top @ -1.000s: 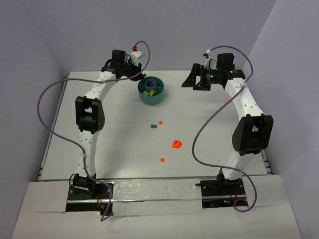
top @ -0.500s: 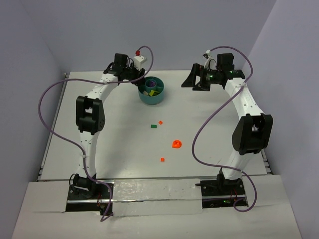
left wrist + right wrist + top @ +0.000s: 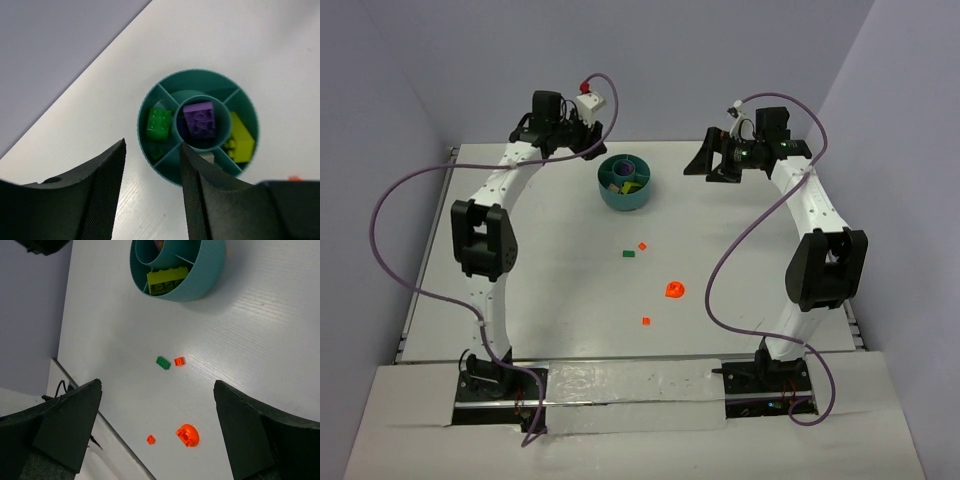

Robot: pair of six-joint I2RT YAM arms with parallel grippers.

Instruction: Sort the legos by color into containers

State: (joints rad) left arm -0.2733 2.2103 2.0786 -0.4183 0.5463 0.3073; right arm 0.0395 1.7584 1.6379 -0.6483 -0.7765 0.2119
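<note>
The teal bowl (image 3: 625,197) stands at the back middle of the table. In the left wrist view its hub holds a purple lego (image 3: 200,120), and separate wedges of the bowl (image 3: 200,71) hold a green brick (image 3: 159,125) and a lime brick (image 3: 239,140). My left gripper (image 3: 152,145) is open and empty, high over the bowl's left edge (image 3: 582,140). A small green lego (image 3: 629,254), a small orange one (image 3: 642,245), an orange dome (image 3: 674,290) and another orange bit (image 3: 646,320) lie on the table. My right gripper (image 3: 157,385) is wide open and hovers at the back right (image 3: 705,165).
Grey walls close in the table at the back and both sides. A white strip runs along the near edge between the arm bases (image 3: 620,385). The right wrist view shows the bowl's outer wall (image 3: 200,275) and the table's edge (image 3: 80,390).
My left gripper has gone from shut to open and has risen, still near the bowl's left edge. The right arm and the loose legos have not moved.
</note>
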